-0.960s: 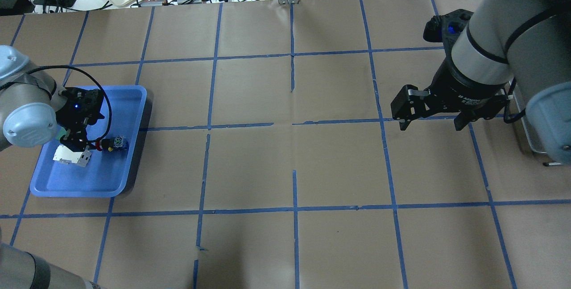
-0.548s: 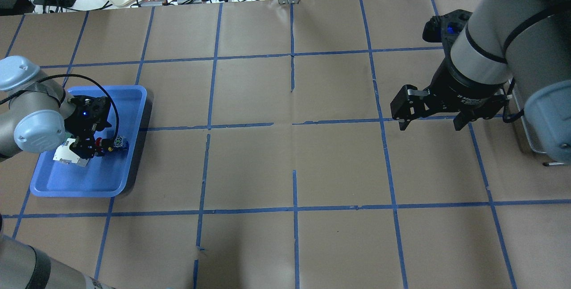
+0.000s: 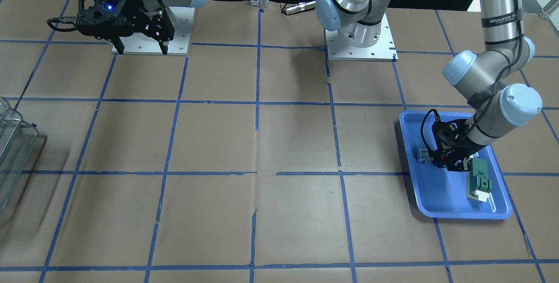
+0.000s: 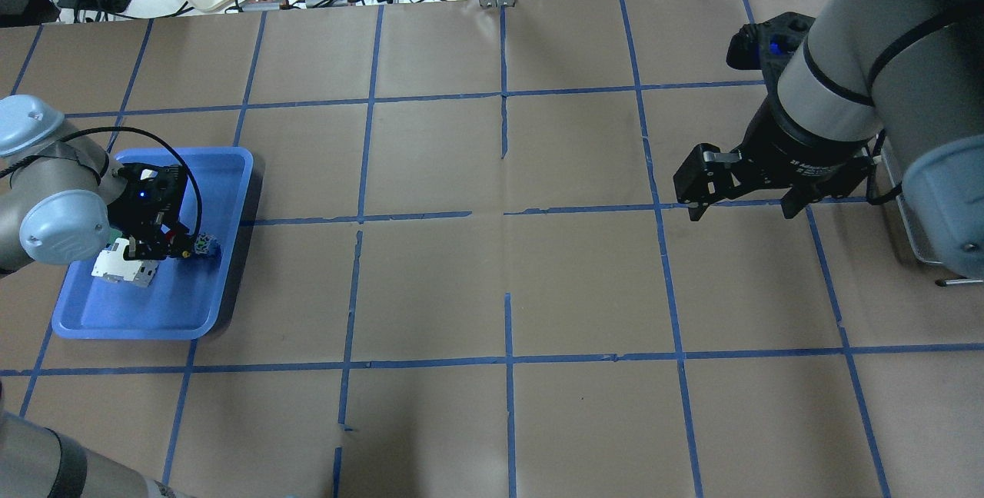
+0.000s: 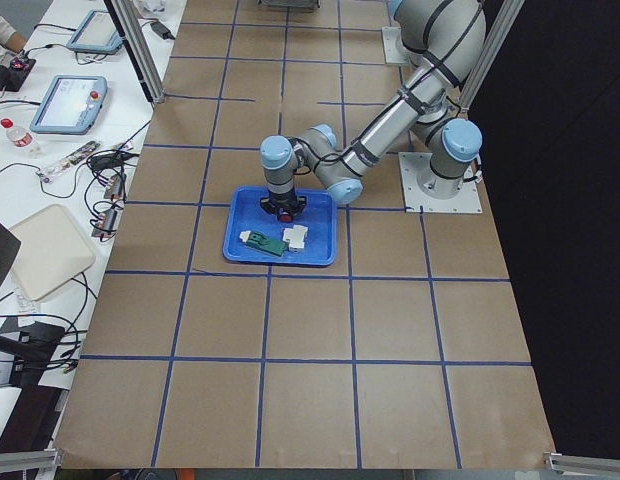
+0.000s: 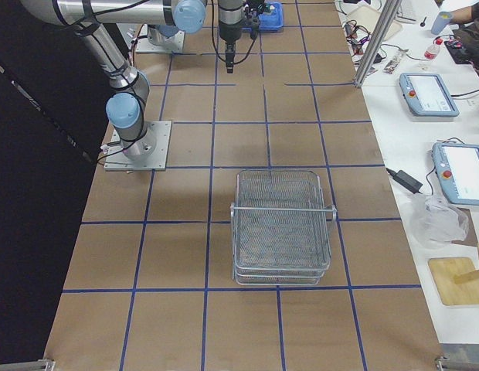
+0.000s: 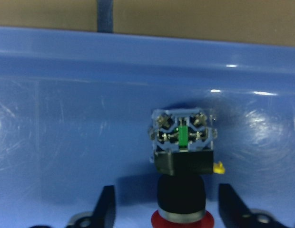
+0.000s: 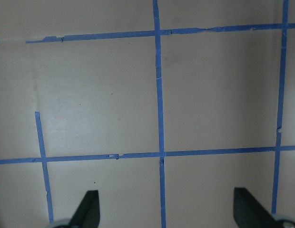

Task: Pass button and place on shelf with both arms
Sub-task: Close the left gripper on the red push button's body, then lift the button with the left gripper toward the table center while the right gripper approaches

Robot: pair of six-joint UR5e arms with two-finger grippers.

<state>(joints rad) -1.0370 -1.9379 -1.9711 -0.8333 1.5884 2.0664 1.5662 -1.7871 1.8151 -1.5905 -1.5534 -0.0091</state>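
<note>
The button (image 7: pixel 183 156) lies on its side in the blue tray (image 4: pixel 146 331), red head toward my left gripper (image 7: pixel 166 187) and blue-and-white block away from it. The left gripper is open and low in the tray, one finger on each side of the red head and black collar, with gaps on both sides. The button also shows in the overhead view (image 4: pixel 198 246) and the front view (image 3: pixel 424 155). My right gripper (image 4: pixel 743 212) is open and empty above bare table at the far right. The wire shelf (image 6: pixel 282 224) stands at the robot's right end of the table.
A white blocky component (image 4: pixel 123 267) and a green flat component (image 3: pixel 479 174) lie in the tray beside the left gripper. The table is brown paper with blue tape lines. Cables and devices lie beyond the far edge.
The left wrist has turned and moved toward the button, so its fingers now flank the red head. The right arm has barely moved.
</note>
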